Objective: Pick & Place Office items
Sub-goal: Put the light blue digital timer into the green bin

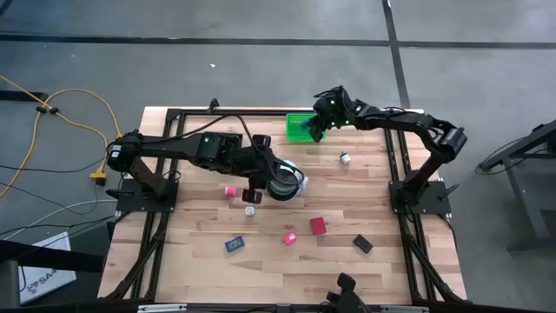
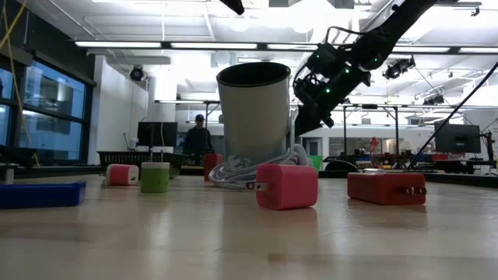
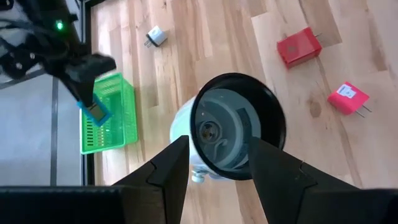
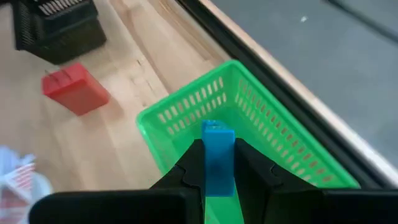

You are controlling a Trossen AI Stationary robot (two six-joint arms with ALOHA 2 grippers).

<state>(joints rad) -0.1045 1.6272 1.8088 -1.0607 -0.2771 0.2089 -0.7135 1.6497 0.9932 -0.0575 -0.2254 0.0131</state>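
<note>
A flat blue rectangular piece (image 4: 217, 158), smooth and plastic-looking, is gripped edge-on between the two dark fingers of the right claw (image 4: 217, 177), which is clenched on it and held above the open green bin (image 4: 273, 134). The bin is a rectangular basket of bright green plastic with slotted walls, set at the far edge of the tabletop (image 1: 382, 222), whose surface is of pale wooden planks.

The left claw (image 3: 217, 168) is part-open near the middle of the tabletop, its dark fingers well above a pale cylindrical object with a dark round face (image 3: 236, 127).

Other pieces lie apart on the planks:
- a red block (image 1: 318, 226), boxy, with metal prongs;
- a pink block (image 1: 288, 237), likewise pronged;
- a second small pink piece (image 1: 230, 190);
- a blue flat rectangle (image 1: 234, 245);
- a black flat rectangle (image 1: 362, 244);
- two small whitish bits (image 1: 345, 158), (image 1: 249, 210).
</note>
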